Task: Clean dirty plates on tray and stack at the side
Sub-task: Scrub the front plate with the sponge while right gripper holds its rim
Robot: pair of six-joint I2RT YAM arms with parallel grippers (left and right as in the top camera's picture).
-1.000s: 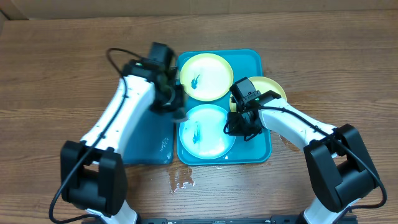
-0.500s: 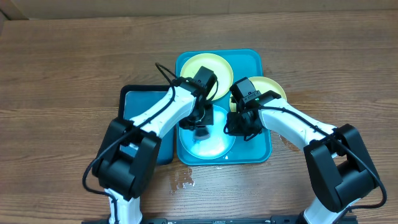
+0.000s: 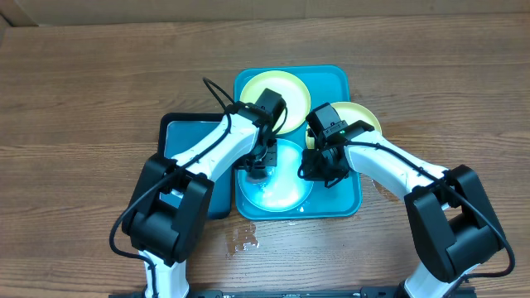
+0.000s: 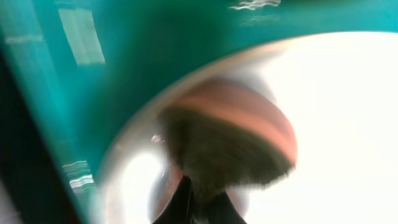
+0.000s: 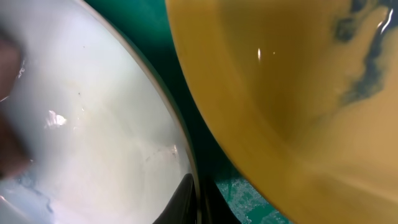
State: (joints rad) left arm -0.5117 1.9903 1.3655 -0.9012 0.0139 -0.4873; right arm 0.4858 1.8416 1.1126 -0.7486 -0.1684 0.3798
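The teal tray (image 3: 331,74) holds two plates, a yellow far plate (image 3: 275,83) and a white near plate (image 3: 290,189). A third plate (image 3: 362,116) lies over the tray's right rim; in the right wrist view it (image 5: 280,93) shows a blue smear. My left gripper (image 3: 257,168) is shut on a brown sponge (image 4: 230,143) and presses it onto the near plate's left part. My right gripper (image 3: 317,172) is shut on the near plate's right rim (image 5: 186,168), one finger on each side (image 5: 199,202).
A smaller black-rimmed blue-grey tray (image 3: 186,178) lies left of the teal tray. A wet patch (image 3: 242,240) marks the wooden table in front of the trays. The third plate lies close beside my right arm.
My left arm has come down onto the near plate, covering its blue smear with the sponge. The right arm has not moved.
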